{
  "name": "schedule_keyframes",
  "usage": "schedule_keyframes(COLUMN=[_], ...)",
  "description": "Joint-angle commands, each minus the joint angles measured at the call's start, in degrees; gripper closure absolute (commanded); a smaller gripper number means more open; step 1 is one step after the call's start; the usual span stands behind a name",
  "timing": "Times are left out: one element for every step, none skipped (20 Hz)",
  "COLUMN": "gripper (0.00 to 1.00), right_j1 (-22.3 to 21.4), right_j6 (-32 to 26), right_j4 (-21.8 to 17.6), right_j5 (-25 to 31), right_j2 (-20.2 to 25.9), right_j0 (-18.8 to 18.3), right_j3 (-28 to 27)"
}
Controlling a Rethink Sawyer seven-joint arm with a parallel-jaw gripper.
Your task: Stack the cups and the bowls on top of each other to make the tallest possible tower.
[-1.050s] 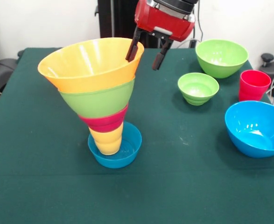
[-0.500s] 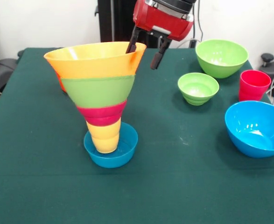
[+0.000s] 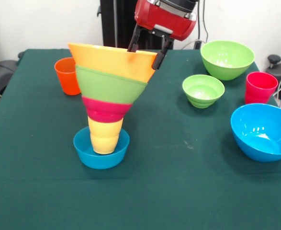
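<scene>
The tower [image 3: 107,103] stands left of centre: a small blue bowl [image 3: 101,154] at the bottom, then the yellow cup [image 3: 105,135], a small red bowl [image 3: 106,110], a big green bowl [image 3: 109,85] and the very wide orange bowl [image 3: 112,61] on top. The column tips, its top rim lower on the right. My gripper [image 3: 146,49] is open and straddles the orange bowl's right rim, one finger inside and one outside. An orange cup [image 3: 67,75] stands behind the tower on the left. The red cup [image 3: 261,87] is at the right.
On the right side sit a big green bowl [image 3: 227,58] at the back, a small green bowl [image 3: 203,90] before it, and a big blue bowl [image 3: 264,132] near the right edge of the green-clothed table [image 3: 178,191].
The tower's base has slid left across the cloth and its lean has swung over, uncovering the orange cup behind it. My gripper stayed at the orange bowl's rim.
</scene>
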Motion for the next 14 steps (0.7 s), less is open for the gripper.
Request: schedule_keyframes(gripper=[0.0,0.0,0.0,0.0,0.0,0.0,0.0,0.0,0.0,0.0,0.0,0.0,0.0,0.0], right_j1=[1.78,1.85,1.88,1.83,1.53,1.22,0.96,0.78,0.85,0.88,0.92,0.89,0.8,0.85], right_j6=[6.86,6.31,5.92,5.48,5.2,4.95,4.58,4.17,3.66,3.21,2.51,2.02,1.56,1.2], right_j4=[0.45,0.39,0.32,0.31,0.28,0.2,0.08,-0.16,-0.25,-0.24,-0.23,-0.25,-0.36,-0.43], right_j5=[-2.31,-2.68,-3.18,-3.45,-3.4,-3.16,-2.9,-3.02,-3.47,-4.02,-4.26,-4.48,-4.74,-5.0], right_j2=[3.13,3.42,3.66,3.9,3.92,3.84,3.76,3.75,4.05,4.46,4.97,5.32,5.56,5.85], right_j0=[0.41,0.0,-0.41,-0.78,-0.95,-1.02,-1.17,-1.39,-2.04,-2.71,-3.42,-3.97,-4.44,-4.9], right_j3=[-1.22,-1.26,-1.14,-1.07,-0.94,-0.95,-1.06,-1.15,-1.13,-1.0,-1.06,-1.04,-0.94,-0.94])
